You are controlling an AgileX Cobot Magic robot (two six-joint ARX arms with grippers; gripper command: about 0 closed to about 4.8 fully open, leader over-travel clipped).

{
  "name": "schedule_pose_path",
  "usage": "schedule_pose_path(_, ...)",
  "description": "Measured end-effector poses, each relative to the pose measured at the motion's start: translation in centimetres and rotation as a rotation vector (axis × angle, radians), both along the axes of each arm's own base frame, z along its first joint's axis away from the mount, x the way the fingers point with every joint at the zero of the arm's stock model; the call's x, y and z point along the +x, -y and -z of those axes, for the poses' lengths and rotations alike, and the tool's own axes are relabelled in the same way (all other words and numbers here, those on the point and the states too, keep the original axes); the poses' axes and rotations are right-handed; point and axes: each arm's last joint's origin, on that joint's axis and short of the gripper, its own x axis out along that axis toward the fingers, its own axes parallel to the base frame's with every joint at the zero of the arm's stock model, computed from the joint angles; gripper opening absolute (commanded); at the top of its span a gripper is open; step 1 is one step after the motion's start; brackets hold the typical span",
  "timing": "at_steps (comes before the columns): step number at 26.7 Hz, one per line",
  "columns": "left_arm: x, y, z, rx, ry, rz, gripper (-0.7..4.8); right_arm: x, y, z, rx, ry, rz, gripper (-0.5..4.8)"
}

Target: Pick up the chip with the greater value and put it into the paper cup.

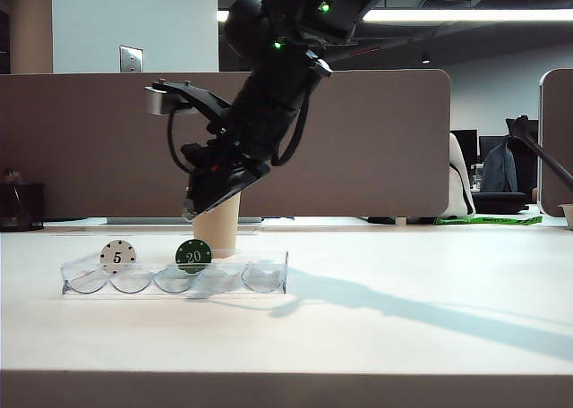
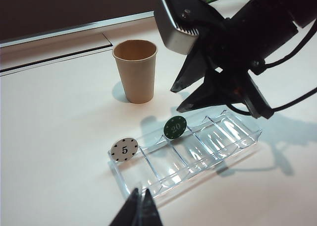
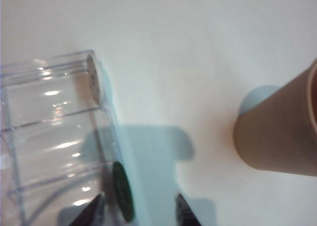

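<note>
- On the white table [image 1: 430,336] you have a clear chip tray [image 1: 175,278] lying near the front, left of the middle.
- Your green chip marked 20 [image 1: 193,255] stands on its edge in the tray's third slot from the left, against the far wall.
- Your white chip marked 5 [image 1: 117,256] stands in the leftmost slot, apart from the green one.
- Just behind the tray stands the paper cup [image 2: 135,70], upright. You cannot see anything inside it.
- Your right gripper [image 3: 139,208] hangs above the green chip with its two fingers partly open, one on each side. It holds nothing.
- Your left gripper [image 2: 139,211] waits nearer to you than the tray, fingertips pressed together, holding nothing.
- You have lots of bare table to the right of the tray.
</note>
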Motion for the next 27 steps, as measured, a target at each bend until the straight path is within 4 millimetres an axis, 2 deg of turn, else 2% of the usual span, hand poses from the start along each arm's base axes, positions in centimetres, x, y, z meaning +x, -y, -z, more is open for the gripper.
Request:
schedule_pose_path(8,0.0,0.0,0.0,0.000,0.000,0.000,-0.02,1.5,1.8,0.0,-0.016,0.032,-0.013,1.85)
schedule_pose_path(17,0.0,0.0,0.0,0.000,0.000,0.000,-0.01,1.9,1.8,-0.7,-0.015,0.115,-0.063,1.84)
schedule_pose_path(27,0.0,0.0,0.0,0.000,0.000,0.000,-0.01,0.9,1.6,-0.1,0.006,-0.012,-0.157,1.83)
